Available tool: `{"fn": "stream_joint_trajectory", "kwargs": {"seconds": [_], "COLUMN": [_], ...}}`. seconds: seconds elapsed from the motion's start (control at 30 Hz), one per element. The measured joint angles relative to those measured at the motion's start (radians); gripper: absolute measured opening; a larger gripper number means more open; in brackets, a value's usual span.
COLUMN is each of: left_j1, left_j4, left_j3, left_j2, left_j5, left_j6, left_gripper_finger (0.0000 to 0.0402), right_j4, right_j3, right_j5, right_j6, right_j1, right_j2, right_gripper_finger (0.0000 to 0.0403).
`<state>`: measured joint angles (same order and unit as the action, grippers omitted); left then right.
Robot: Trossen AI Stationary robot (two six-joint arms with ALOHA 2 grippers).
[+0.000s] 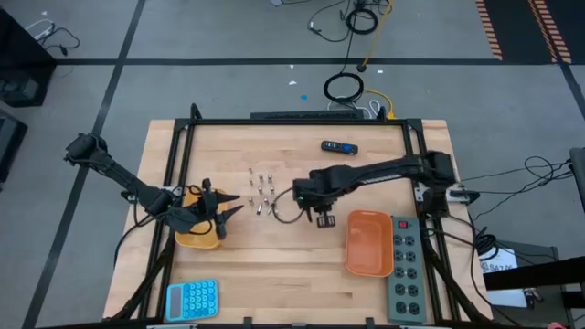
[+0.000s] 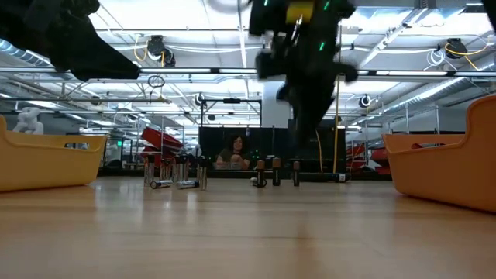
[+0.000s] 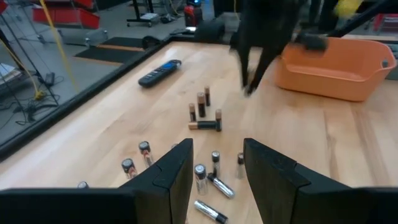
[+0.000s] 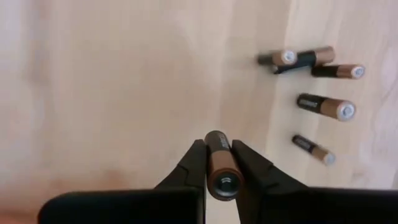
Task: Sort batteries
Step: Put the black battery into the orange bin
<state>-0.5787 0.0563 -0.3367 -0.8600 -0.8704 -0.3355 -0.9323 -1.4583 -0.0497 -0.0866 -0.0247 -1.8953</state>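
The right gripper [image 4: 219,163] is clamped on one copper-and-black battery [image 4: 219,163], which sits between its two dark fingers [image 4: 193,165] with one end facing the wrist camera. In the high view this gripper [image 1: 302,194] hangs just beside the cluster of loose batteries [image 1: 260,192] that stands and lies near the middle of the wooden table [image 1: 274,265], on the side of the cluster toward the orange tray [image 1: 368,243]. From the right wrist, several more copper-and-black cells [image 4: 326,107] lie on the wood beyond the held one, apart from it. The left gripper [image 3: 216,165] has its fingers apart with nothing between them; it points at the same cluster from the other side, where silvery cells [image 3: 208,211] lie and stand nearest to it and darker ones [image 3: 201,104] stand farther off. In the high view the left gripper [image 1: 230,208] is over the yellow tray [image 1: 196,239], close to the cluster. A black-and-blue oblong device [image 1: 338,147] lies well apart from the batteries toward the table's far edge. A blue calculator [image 1: 192,299] and a grey power strip [image 1: 406,270] rest near the front edge.
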Motion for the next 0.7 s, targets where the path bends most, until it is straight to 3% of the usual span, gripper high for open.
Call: {"fn": "stream_joint_trajectory", "kwargs": {"seconds": [0.13,0.3,0.43,0.7], "left_j1": [0.018,0.033,0.067,0.115], "left_j4": [0.01,0.013,0.053,0.119], "left_j3": [0.0,0.0,0.0,0.0], "left_j2": [0.0,0.0,0.0,0.0], "left_j5": [0.059,0.059,0.058,0.09], "left_j6": [0.001,0.074,0.113,0.108], "left_gripper_finger": [0.0153,0.0153,0.0153,0.0153], "right_j4": [-0.093,-0.238,-0.348,-0.404], "right_j3": [0.001,0.0,0.0,0.002], "right_j5": [0.003,0.084,0.07,-0.026], "right_j6": [0.114,0.415,0.589,0.721], "right_j1": [-0.09,-0.202,-0.284,-0.365], "right_j2": [0.105,0.221,0.241,0.206], "right_gripper_finger": [0.0027,0.0045,0.0065,0.0061]}}
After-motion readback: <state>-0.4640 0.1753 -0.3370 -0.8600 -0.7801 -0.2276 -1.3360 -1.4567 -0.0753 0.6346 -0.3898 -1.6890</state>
